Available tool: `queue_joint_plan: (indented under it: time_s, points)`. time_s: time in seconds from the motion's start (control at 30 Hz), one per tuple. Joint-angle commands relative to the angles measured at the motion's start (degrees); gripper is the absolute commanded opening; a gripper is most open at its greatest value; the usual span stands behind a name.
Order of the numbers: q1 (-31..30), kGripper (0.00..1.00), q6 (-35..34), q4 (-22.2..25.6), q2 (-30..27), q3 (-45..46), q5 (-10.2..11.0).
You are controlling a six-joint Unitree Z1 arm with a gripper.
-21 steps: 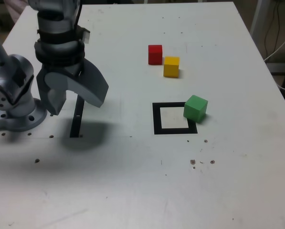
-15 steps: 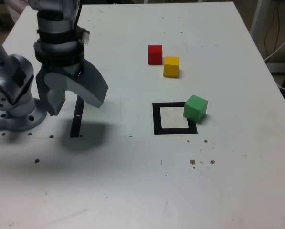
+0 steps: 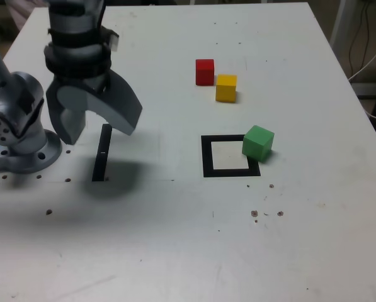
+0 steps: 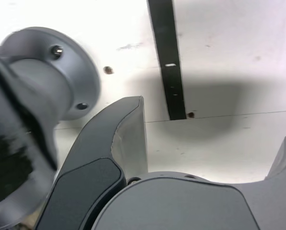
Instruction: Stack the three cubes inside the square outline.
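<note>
Exterior view, gripper (image 3: pixel 94 129): fingers spread wide and empty, hanging above the bench (image 3: pixel 175 251) at the view's left, over a thin black strip (image 3: pixel 102 153) and beside the arm's base (image 3: pixel 21 151).
Exterior view, outline (image 3: pixel 206 156): black square frame with white centre, mid-bench, well apart from the gripper.
Exterior view, green cube (image 3: pixel 258 143): sits on the outline's corner at the view's right, far side, turned slightly askew; partly on the frame, not centred in it.
Exterior view, yellow cube (image 3: pixel 226 88): farther back on the bench, clear of the outline.
Exterior view, red cube (image 3: pixel 205 72): just beside the yellow cube, corner to corner or nearly; contact cannot be told.
Exterior view, stack: none built; all three cubes lie singly.
Handling, judged: cubes look small, rigid and light, with flat smooth faces; likely slick against the fingers, not fragile.
Grip point, judged: two opposite side faces, near mid-height, fingers squared to the faces; the askew green cube calls for wrist alignment first.
Wrist view, fingers (image 4: pixel 128 139): parted, nothing between them.
Wrist view, surroundings: black strip and base flange below; no cubes or outline visible.
</note>
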Motion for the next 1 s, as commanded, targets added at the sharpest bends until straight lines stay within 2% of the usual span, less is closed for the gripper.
queue_joint_plan:
  time_s: [0.0,0.4,0.63,0.97]
  points:
    - [1.11,0.99,0.8,0.27,-0.03,-0.64,0.48]
    - [11.62,0.99,9.14,0.5,2.09,-6.37,4.73]
    - [17.17,1.0,12.83,3.57,4.11,-14.32,6.22]
    - [24.41,0.99,16.84,7.34,9.68,-24.03,6.4]
